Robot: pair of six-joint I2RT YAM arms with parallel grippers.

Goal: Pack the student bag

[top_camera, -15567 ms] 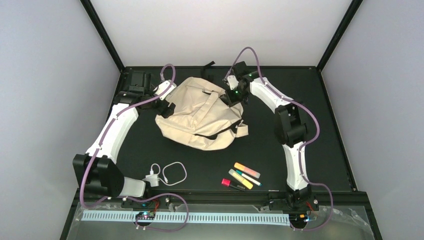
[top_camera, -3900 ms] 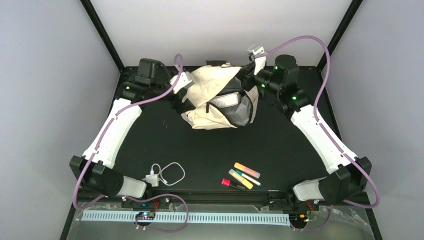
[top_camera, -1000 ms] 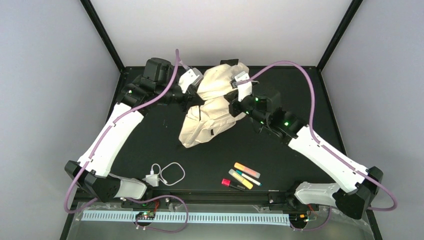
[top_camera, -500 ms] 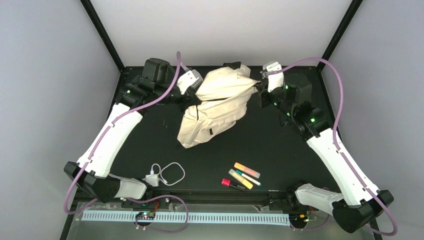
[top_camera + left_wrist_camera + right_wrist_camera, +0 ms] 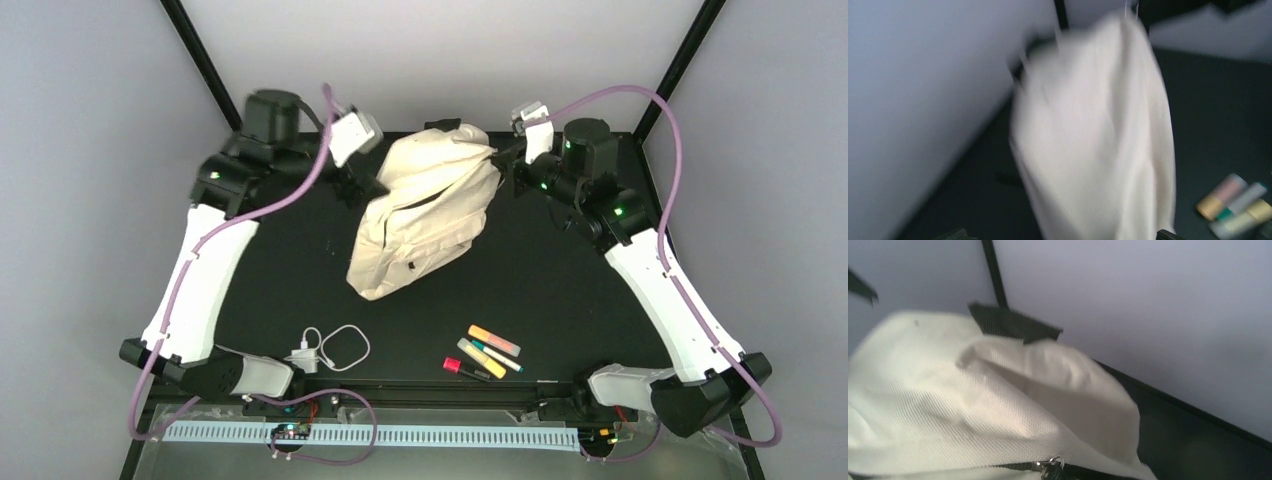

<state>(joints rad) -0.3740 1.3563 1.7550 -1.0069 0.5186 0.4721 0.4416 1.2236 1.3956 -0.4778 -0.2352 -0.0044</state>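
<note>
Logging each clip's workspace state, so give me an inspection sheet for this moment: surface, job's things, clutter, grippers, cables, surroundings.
Surface: black table, matte.
Job's things: cream bag slumped at the back middle, top corner lifted.
Clutter: markers and a white charger with its cord lie near the front edge, outside the bag.
Grippers: left gripper open, just beside the bag; right gripper shut on the bag's top corner.
Cables: purple cables loop along both arms.
Surroundings: pale walls, black frame posts.
</note>
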